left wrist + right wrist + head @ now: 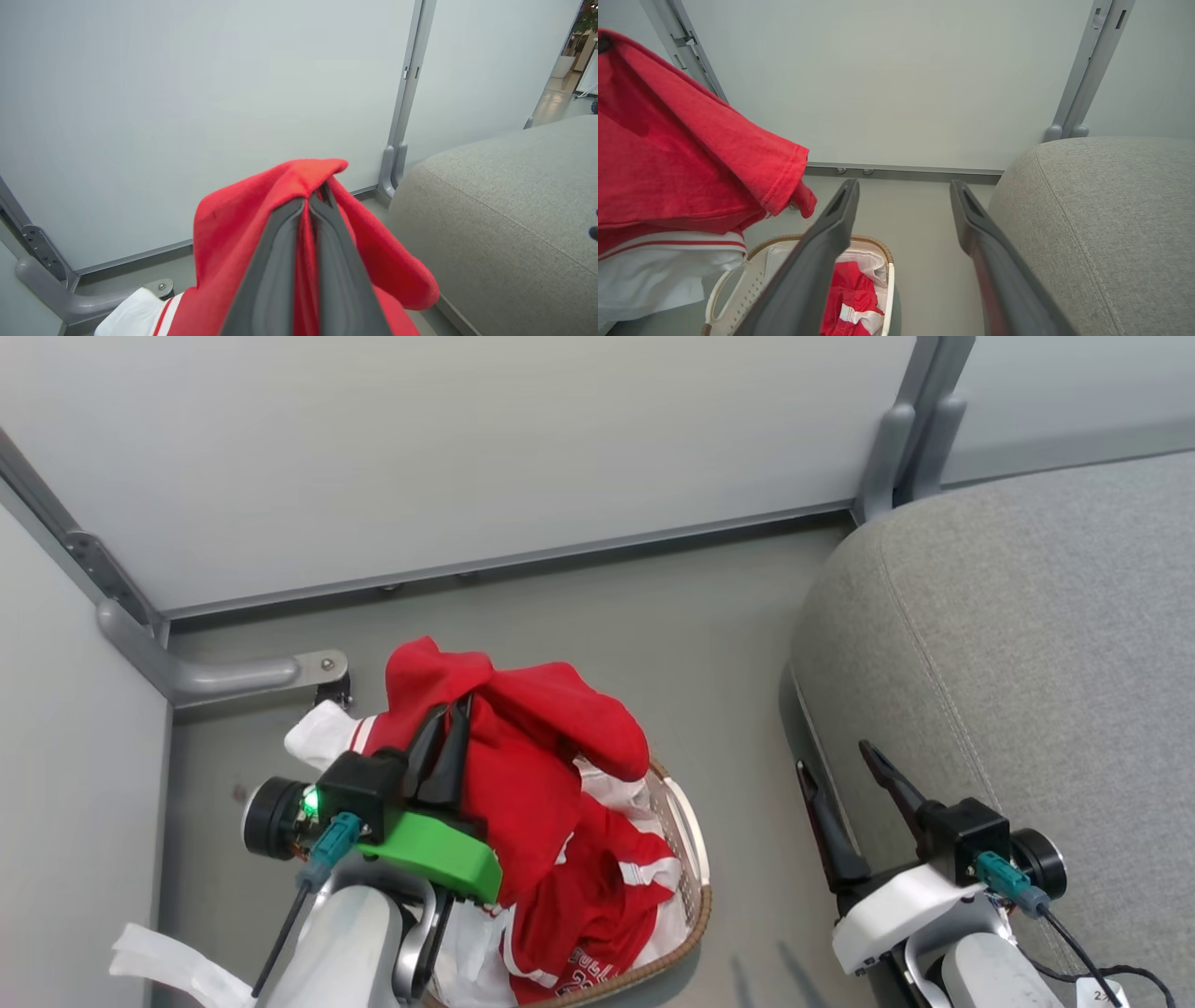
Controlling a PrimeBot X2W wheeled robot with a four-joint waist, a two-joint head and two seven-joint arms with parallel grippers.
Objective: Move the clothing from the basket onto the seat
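Left gripper (453, 711) clamped on a fold of the red garment (541, 756), cloth pinched flat between its fingers (275, 266). Garment hanging over the basket (698, 882) at 6 o'clock in head view; can't tell whether the white-trimmed hem is clear of the rim. Second red piece (597, 905) down in the basket on the white liner (866, 256). Right gripper (833, 758) spread wide, holding nothing, at 4 o'clock, between basket and seat (1027, 644). Seat at 3 o'clock, bare where visible. Risks on the swing toward 3: hem catching the rim and dragging or tipping the basket; pinch slipping, cloth dropping on the floor (653, 607); drape snagging the right gripper's open fingers.
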